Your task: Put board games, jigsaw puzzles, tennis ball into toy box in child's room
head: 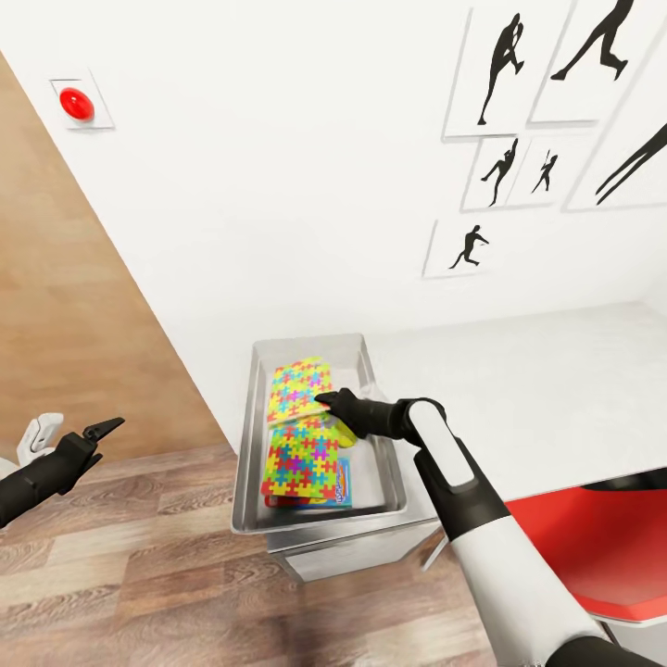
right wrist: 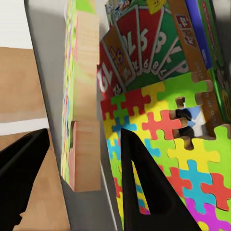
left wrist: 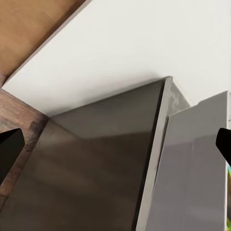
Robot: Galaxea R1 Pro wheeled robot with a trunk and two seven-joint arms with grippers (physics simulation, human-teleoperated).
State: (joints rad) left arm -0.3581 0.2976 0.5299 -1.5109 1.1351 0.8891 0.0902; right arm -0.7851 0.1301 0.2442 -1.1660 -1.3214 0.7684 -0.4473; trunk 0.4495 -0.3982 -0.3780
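From the head camera, a grey rectangular metal toy box (head: 310, 435) sits at the left end of the white tabletop (head: 547, 389), its near end overhanging the corner. Inside lie two flat, multicoloured jigsaw puzzles: one at the far end (head: 298, 387), tilted up against the box's left wall, and one nearer (head: 301, 460), resting on a blue-edged board game box (head: 343, 484). The right gripper (head: 326, 403) reaches into the box and meets the far puzzle's near edge; a patch of yellow-green shows just beneath its wrist, possibly the tennis ball, though I cannot tell. The left gripper (head: 104, 431) hangs over the wooden floor, well apart from the box.

In the left wrist view, the black fingertips (left wrist: 10, 144) sit at opposite edges of the picture, jaws wide apart, facing the box's grey outer wall (left wrist: 192, 168).

In the right wrist view, the right gripper's fingers (right wrist: 144, 187) stand apart on either side of the upright puzzle's wooden-backed edge (right wrist: 84, 110), not pressing it. The other puzzle (right wrist: 173, 159) and card-printed game boxes (right wrist: 144, 48) lie alongside.

The risk, as I judge it: the puzzle leans on edge, so pulling the gripper out carelessly could drag it over the wall onto the floor.
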